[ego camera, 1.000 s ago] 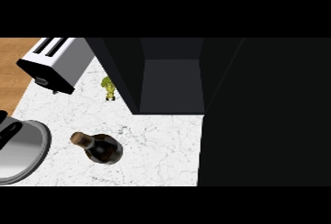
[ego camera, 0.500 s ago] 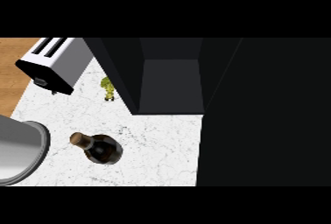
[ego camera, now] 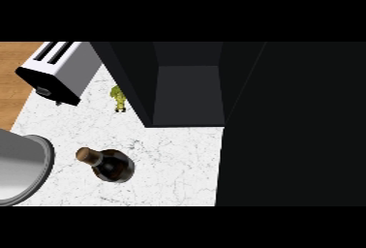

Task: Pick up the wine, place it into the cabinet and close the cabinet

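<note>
Head view is all I've got, looking straight down on the white marbled bench (ego camera: 164, 160). The wine (ego camera: 107, 164) is a dark bottle with a brown cork, standing on the bench at lower left; from up here I mostly see its round shoulder with the neck leaning toward the upper left. It sits apart from everything, nothing touching it. Above it the cabinet (ego camera: 187, 92) stands open, dark inside with a grey floor panel, and its black door (ego camera: 293, 126) fills the whole right side. A white toaster (ego camera: 61, 72) sits at the upper left, with a small yellow-green figure (ego camera: 119, 99) just beside the cabinet's edge.

A grey metal vessel shows at the left edge. I can't see either hand right now, so no word on the fingers.

Versus a second ago: back then a black hand was visible over that vessel, and now only the grey vessel shows. The wine hasn't budged.
</note>
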Action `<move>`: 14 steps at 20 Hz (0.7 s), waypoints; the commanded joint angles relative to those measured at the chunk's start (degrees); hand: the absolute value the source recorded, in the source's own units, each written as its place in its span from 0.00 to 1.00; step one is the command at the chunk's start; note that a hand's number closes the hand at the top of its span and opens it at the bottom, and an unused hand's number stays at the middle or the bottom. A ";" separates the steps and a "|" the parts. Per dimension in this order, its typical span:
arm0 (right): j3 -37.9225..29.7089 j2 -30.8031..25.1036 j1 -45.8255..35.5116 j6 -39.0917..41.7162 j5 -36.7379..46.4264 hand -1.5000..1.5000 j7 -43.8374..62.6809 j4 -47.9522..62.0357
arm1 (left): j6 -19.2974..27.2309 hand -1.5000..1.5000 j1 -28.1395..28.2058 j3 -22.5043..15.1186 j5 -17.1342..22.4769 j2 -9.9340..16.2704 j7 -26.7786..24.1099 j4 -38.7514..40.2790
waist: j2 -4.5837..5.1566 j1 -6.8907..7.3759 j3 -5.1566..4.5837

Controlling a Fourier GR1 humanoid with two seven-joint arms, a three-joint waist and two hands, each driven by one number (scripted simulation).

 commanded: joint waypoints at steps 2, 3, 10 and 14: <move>1.55 -1.23 4.12 -1.38 -1.73 0.00 6.75 -16.10 | -3.26 0.00 -1.06 0.04 -2.67 -0.89 -0.49 3.93 | 0.09 -0.56 -0.03; -0.75 -0.81 1.04 -1.81 -1.44 0.00 5.65 -13.37 | -3.26 0.00 -1.67 1.36 -0.71 -0.11 0.24 4.90 | 0.18 0.03 -0.01; -2.15 -0.54 3.01 -0.88 -5.08 0.00 4.05 -12.24 | -7.82 0.00 -2.37 -3.71 -13.01 -2.88 -2.13 10.50 | 0.32 -0.48 0.04; -0.03 -0.60 4.51 -0.44 -3.37 0.00 3.70 -12.51 | -13.01 0.00 -1.36 -7.06 -20.27 -7.57 -5.68 13.32 | 0.26 -0.41 0.02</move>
